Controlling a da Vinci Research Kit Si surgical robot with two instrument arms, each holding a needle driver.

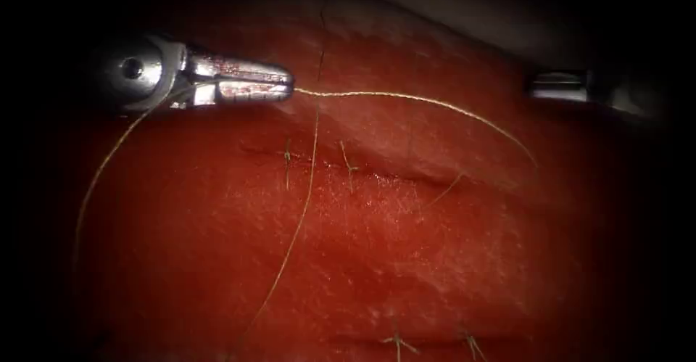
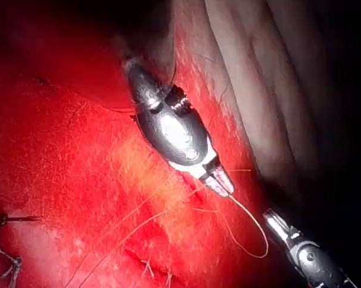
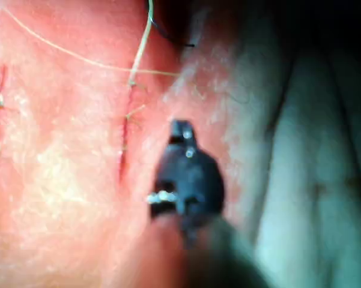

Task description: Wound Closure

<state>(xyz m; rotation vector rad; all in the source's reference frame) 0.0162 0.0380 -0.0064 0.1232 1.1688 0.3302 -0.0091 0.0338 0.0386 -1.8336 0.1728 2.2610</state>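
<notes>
My left tool (image 1: 290, 90) hangs over the tissue (image 1: 406, 260), above the left end of the cut (image 1: 377, 177). Its jaws are shut on the thread (image 1: 420, 99) at their tips. From there one strand arcs right and comes down to the tissue near the right end of the cut. Another strand drops across the cut toward the front. A third loop trails from behind the tool down the left side. My right tool (image 1: 540, 86) hovers at the far right beyond the cut, shut, with nothing seen in it. The left wrist view has both the left tool (image 2: 225, 187) and the right tool (image 2: 270, 217).
Two tied stitches (image 1: 287, 160) with short cut ends cross the left part of the cut. A second closed cut with stitches (image 1: 397, 342) lies near the front edge. The tissue is red. Pale material (image 1: 471, 21) borders the tissue at the back.
</notes>
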